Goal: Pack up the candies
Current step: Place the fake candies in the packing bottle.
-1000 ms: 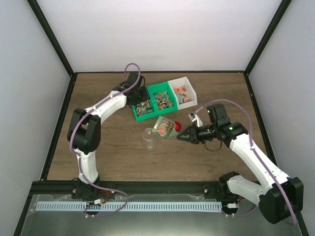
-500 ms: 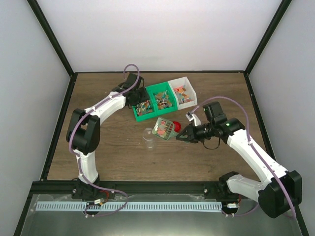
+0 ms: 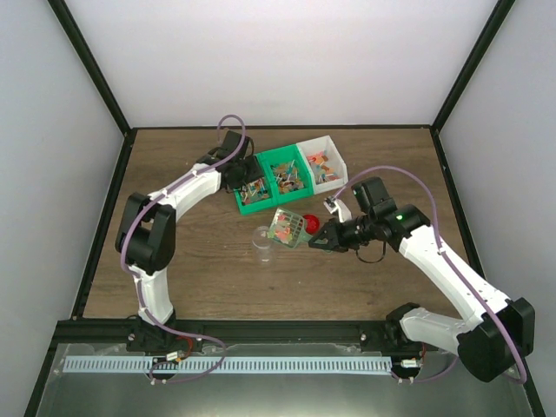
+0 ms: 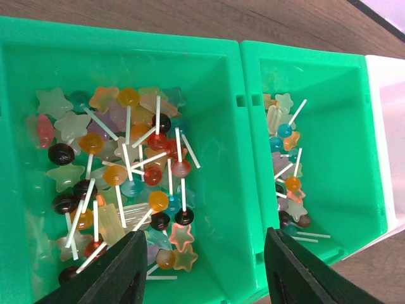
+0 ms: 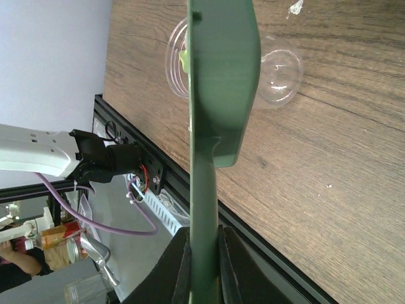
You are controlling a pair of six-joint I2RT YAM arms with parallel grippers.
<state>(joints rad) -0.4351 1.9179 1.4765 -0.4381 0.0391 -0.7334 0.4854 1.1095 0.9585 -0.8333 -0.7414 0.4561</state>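
- Since a second ago, my right gripper [image 3: 320, 236] has shifted a little to the left, and the arm behind it has swung inward. My left arm has stayed almost where it was.
- My right gripper is pressed together on the flat handle of the green slotted plastic scoop [image 3: 301, 233], pinching it from both sides.
- This scoop is tilted and carries candies [image 3: 288, 226] of mixed colours. Its low edge is just beside the rim of the clear plastic jar [image 3: 263, 241]; I cannot tell if they touch.
- The jar stands upright on the brown wooden table [image 3: 191, 269].
- A round red lid [image 3: 311, 222] lies on the table just behind the scoop.
- My left gripper [image 4: 205, 253] has its fingers spread and holds nothing. It hangs above the left of two green plastic bins [image 4: 243, 158].
- Both bins hold more candies, lollipops with white sticks and star shapes; the left bin is fuller.
- A white plastic bin [image 3: 321, 163] stands against the right green one and also holds candies.
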